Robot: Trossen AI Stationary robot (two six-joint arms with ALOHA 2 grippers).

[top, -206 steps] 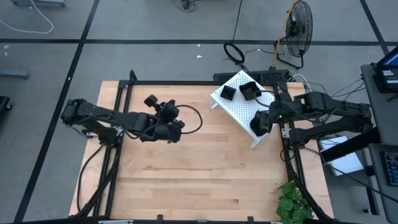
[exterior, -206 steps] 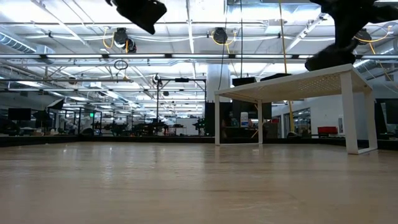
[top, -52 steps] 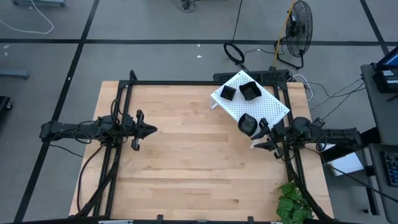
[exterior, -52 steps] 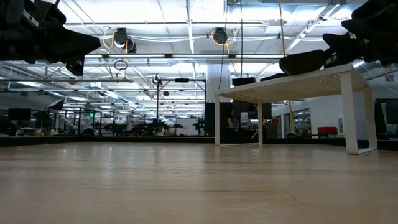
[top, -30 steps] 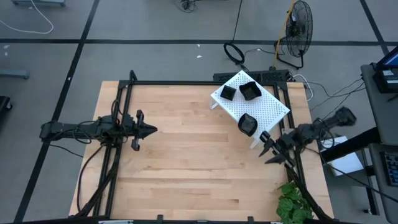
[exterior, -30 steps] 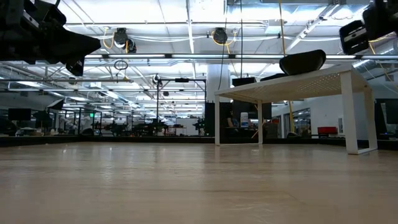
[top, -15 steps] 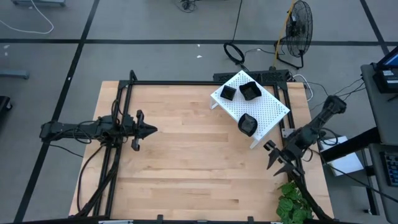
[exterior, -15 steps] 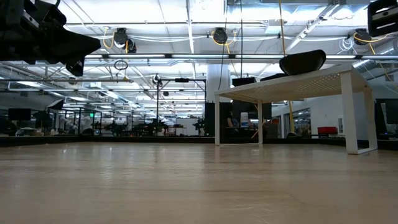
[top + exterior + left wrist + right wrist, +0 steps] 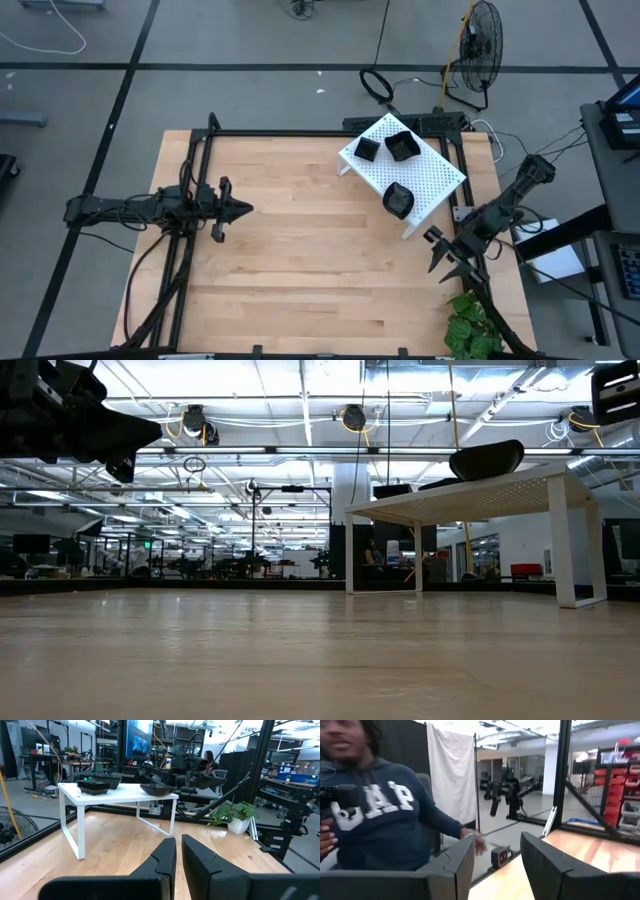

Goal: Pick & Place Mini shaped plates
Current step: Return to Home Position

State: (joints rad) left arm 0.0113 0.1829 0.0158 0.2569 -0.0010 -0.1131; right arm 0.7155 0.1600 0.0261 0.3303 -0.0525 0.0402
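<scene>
Three small glossy black mini shaped plates lie on top of a white perforated rack [image 9: 430, 175] at the table's far right: two at its far end [image 9: 367, 149] [image 9: 402, 146] and one near its near end [image 9: 398, 200]. The low view shows that nearer plate [image 9: 487, 460] on the rack's edge. My right gripper [image 9: 440, 270] hangs open near the table's right edge, past the rack's near corner, pointing toward the near edge and holding nothing. Shut and with nothing in it, my left gripper [image 9: 246, 209] waits level over the table's left side.
The rack stands on its legs [image 9: 570, 540] on the wooden table [image 9: 300, 270]. A potted plant [image 9: 470, 325] sits at the near right corner. Past the near edge sits a person in a navy hoodie [image 9: 395, 815]. A dark metal frame [image 9: 190, 250] borders the table.
My right gripper has swung away from the rack's near corner toward the table's near right corner and turned as it went; its fingers stay apart. The nearer plate on the rack has moved left; the two far ones have not moved.
</scene>
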